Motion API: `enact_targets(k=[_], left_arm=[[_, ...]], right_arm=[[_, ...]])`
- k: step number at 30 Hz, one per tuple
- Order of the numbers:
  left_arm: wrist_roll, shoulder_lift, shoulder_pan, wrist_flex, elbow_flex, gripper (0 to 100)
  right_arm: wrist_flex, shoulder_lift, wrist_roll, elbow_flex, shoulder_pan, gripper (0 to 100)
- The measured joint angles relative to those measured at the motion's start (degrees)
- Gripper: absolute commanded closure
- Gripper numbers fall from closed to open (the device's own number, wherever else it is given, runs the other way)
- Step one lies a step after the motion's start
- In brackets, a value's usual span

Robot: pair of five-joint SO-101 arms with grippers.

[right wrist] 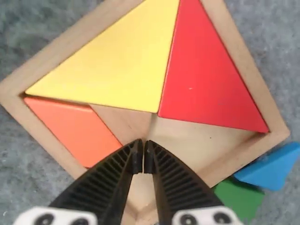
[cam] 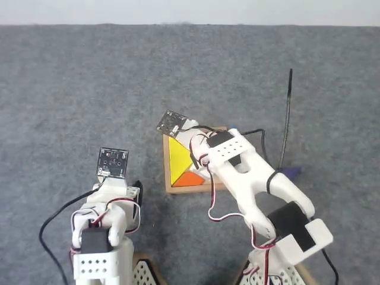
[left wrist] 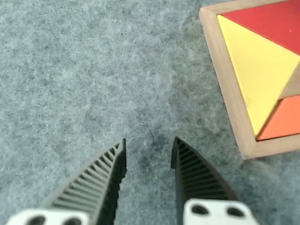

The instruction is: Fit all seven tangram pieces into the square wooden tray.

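The tray (right wrist: 246,65) is holding yellow triangle (right wrist: 122,70), red triangle (right wrist: 201,75) and orange piece (right wrist: 75,126); blue piece (right wrist: 269,166) and green piece (right wrist: 236,197) are lying just outside. On right gripper (right wrist: 143,145) jaws are resting together; on left gripper (left wrist: 147,150) they are standing apart, both empty.

the left arm (cam: 101,237) and right arm (cam: 261,184) wear white printed shells with black servo blocks; red, black and white cables (cam: 212,215) loop behind the jaws, which are black, ribbed and pointed.

Bright, even, diffuse light; soft faint shadow along tray (left wrist: 233,93) rim.
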Motion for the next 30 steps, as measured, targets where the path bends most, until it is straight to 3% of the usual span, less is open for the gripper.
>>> enact_targets(k=[12, 18, 30], left_arm=[[0.00, 0.00, 0.18, 0.00, 0.00, 85], [0.00, 0.00, 0.18, 0.00, 0.00, 85], [0.00, 0.00, 0.18, 0.00, 0.00, 85]], right_arm=[[1.58, -0.70, 0.00, -0.62, -0.09, 96.5], [7.03, -10.55, 0.00, -0.35, 0.18, 96.5], [8.44, -21.45, 0.00, 8.97, 14.68, 96.4]])
